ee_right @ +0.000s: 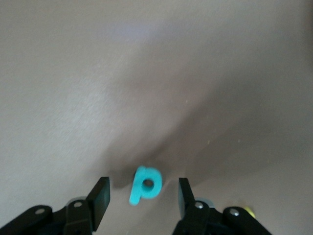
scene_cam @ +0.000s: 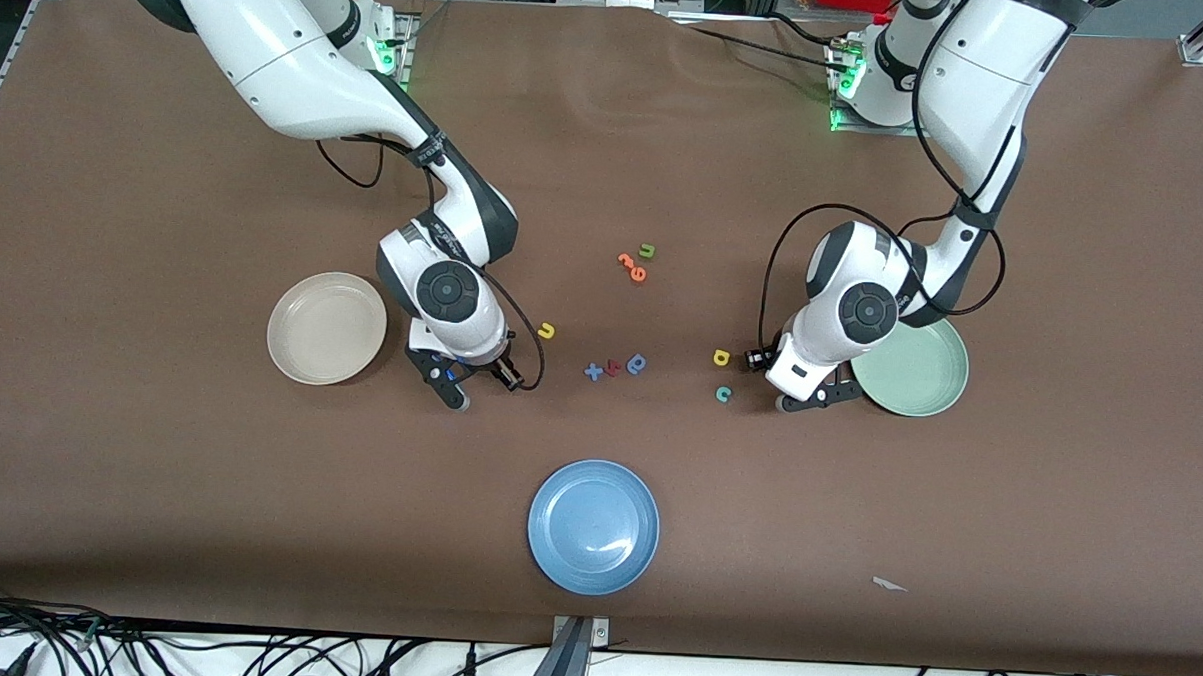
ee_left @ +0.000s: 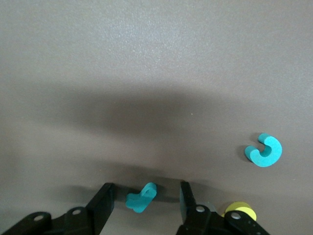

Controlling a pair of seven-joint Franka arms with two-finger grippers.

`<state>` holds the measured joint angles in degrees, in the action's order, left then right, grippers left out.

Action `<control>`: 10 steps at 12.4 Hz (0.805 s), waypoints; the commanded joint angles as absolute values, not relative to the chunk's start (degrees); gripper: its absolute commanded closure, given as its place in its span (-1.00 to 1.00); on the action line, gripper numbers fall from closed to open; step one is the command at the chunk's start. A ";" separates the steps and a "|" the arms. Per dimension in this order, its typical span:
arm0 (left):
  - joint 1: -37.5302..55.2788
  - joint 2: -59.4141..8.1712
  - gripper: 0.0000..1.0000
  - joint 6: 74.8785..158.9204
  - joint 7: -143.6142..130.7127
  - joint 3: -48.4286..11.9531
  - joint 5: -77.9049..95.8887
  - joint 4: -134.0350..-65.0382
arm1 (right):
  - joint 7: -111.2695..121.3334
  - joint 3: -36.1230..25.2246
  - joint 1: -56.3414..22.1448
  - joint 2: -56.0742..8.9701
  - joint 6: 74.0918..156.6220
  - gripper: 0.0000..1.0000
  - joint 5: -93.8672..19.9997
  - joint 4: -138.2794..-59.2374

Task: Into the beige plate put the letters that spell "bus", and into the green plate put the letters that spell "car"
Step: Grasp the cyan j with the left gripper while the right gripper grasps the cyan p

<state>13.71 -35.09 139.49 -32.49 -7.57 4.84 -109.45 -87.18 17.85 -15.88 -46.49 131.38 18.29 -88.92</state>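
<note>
My right gripper (scene_cam: 478, 379) is low over the table beside the beige plate (scene_cam: 327, 326). It is open, and a teal b (ee_right: 145, 184) lies between its fingers with a gap on each side. My left gripper (scene_cam: 812, 397) is low beside the green plate (scene_cam: 911, 367). It is open around a teal r (ee_left: 141, 197), touching neither side of it. Both plates hold no letters. A teal c (scene_cam: 723, 393) and a yellow a (scene_cam: 721, 357) lie close to the left gripper. A yellow u (scene_cam: 546, 330) lies near the right gripper. The front view hides the b and the r under the hands.
A green u (scene_cam: 647, 250) and orange letters (scene_cam: 632, 267) lie mid-table, farther from the front camera. A blue and red cluster of letters (scene_cam: 615, 367) sits between the two grippers. A blue plate (scene_cam: 593, 526) stands near the front edge.
</note>
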 commanded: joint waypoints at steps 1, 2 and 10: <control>14.41 -35.60 0.22 139.92 -32.87 -7.21 6.77 -109.07 | -88.50 17.49 -16.35 -48.52 130.61 -0.28 19.95 -86.84; 14.50 -35.60 0.39 139.92 -33.05 -7.21 6.77 -109.07 | -88.33 17.58 -16.35 -48.25 130.52 -0.22 19.60 -86.84; 13.63 -31.84 0.54 137.21 -32.52 -7.12 6.59 -108.81 | -90.09 17.93 -16.44 -48.08 130.52 0.06 19.34 -86.84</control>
<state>13.76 -34.73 139.44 -33.27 -7.63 4.86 -108.92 -88.74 17.64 -16.10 -47.30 131.41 18.59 -88.33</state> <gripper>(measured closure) 0.771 0.423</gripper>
